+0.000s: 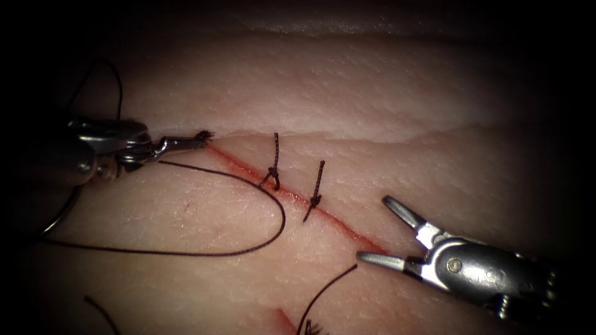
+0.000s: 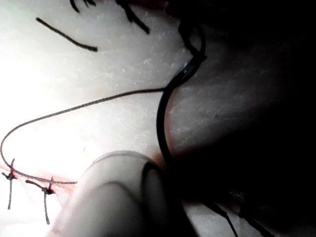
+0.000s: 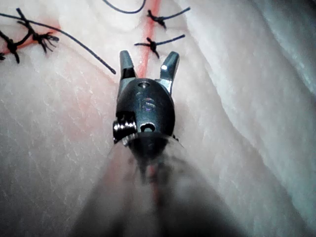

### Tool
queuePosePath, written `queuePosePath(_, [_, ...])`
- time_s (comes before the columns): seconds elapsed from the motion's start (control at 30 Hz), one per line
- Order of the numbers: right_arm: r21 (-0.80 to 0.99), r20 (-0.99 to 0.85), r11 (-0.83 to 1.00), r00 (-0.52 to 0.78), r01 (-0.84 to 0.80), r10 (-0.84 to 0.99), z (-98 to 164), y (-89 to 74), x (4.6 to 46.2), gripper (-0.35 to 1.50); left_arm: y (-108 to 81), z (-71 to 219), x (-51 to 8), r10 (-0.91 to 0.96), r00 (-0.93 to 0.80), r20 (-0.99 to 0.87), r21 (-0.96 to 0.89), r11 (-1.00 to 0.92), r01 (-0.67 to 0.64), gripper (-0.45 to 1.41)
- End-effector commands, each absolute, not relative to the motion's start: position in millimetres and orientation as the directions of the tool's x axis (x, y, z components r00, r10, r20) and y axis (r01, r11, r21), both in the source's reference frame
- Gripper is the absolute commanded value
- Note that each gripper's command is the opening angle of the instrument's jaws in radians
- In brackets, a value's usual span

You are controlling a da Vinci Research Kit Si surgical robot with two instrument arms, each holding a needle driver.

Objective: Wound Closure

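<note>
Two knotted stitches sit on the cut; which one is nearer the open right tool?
The lower-right stitch, whose tail runs up and right. The other stitch lies farther up the cut, toward the left tool; the right tool holds nothing.

Endoscope looks down from above and in front; wrist cameras sit close, sharing the stitched cut [image 1: 292, 197] [image 3: 147, 44].

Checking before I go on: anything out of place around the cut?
Nothing stands out. Two knotted stitches cross the cut. The left gripper is shut on frayed thread at the cut's left end; the right gripper is open, holding nothing.
</note>
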State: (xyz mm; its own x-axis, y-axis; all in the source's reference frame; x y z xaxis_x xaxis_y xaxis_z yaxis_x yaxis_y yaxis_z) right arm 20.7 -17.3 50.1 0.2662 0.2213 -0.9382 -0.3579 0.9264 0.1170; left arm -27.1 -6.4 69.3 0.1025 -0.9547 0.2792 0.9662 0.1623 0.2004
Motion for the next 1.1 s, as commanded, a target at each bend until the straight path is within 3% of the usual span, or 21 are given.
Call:
queuePosePath(0.03, [0.120,-0.939,0.925,0.262,-0.359,0.223,50.6,-17.1,21.5,1.37,-6.4,69.8,-27.6,-0.954,0.103,0.281,0.203,0.164,0.965,1.24])
queuePosePath(0.33, [0.120,-0.939,0.926,0.261,-0.359,0.223,50.5,-17.3,21.5,1.37,-5.1,68.2,-25.8,-0.980,-0.035,0.195,0.225,0.010,0.974,1.21])
queuePosePath(0.47, [0.120,-0.939,0.926,0.261,-0.359,0.223,50.4,-17.3,21.5,1.35,-3.9,66.2,-25.7,-0.963,-0.252,-0.098,0.260,-0.269,0.927,1.18])
queuePosePath(0.53, [0.120,-0.939,0.925,0.262,-0.359,0.224,50.4,-17.3,21.6,1.35,-3.5,65.9,-25.9,-0.942,-0.299,-0.152,0.264,-0.330,0.906,1.18])
queuePosePath(0.57, [0.119,-0.938,0.924,0.263,-0.363,0.224,50.5,-17.3,21.9,1.35,-1.9,65.0,-26.6,-0.850,-0.441,-0.287,0.271,-0.514,0.814,1.16])
queuePosePath(0.6, [0.119,-0.938,0.924,0.263,-0.363,0.224,50.5,-17.3,21.9,1.35,-1.9,65.0,-26.6,-0.850,-0.441,-0.287,0.271,-0.514,0.814,1.16])
queuePosePath(0.73, [0.121,-0.941,0.924,0.256,-0.362,0.223,50.5,-17.2,22.5,1.35,1.2,64.8,-28.4,-0.598,-0.604,-0.527,0.210,-0.780,0.589,1.16])
queuePosePath(0.8, [0.121,-0.941,0.924,0.256,-0.362,0.223,50.5,-17.2,22.6,1.35,2.9,65.3,-29.7,-0.381,-0.661,-0.646,0.093,-0.899,0.427,1.16])
queuePosePath(0.97, [0.122,-0.940,0.926,0.259,-0.356,0.223,50.2,-17.5,22.5,1.35,6.1,67.4,-31.3,0.058,-0.657,-0.751,-0.217,-0.963,0.163,1.09])
queuePosePath(1.1, [0.122,-0.940,0.927,0.259,-0.356,0.223,50.2,-17.6,22.5,1.35,7.5,68.7,-31.3,0.265,-0.617,-0.741,-0.359,-0.933,0.030,0.96])
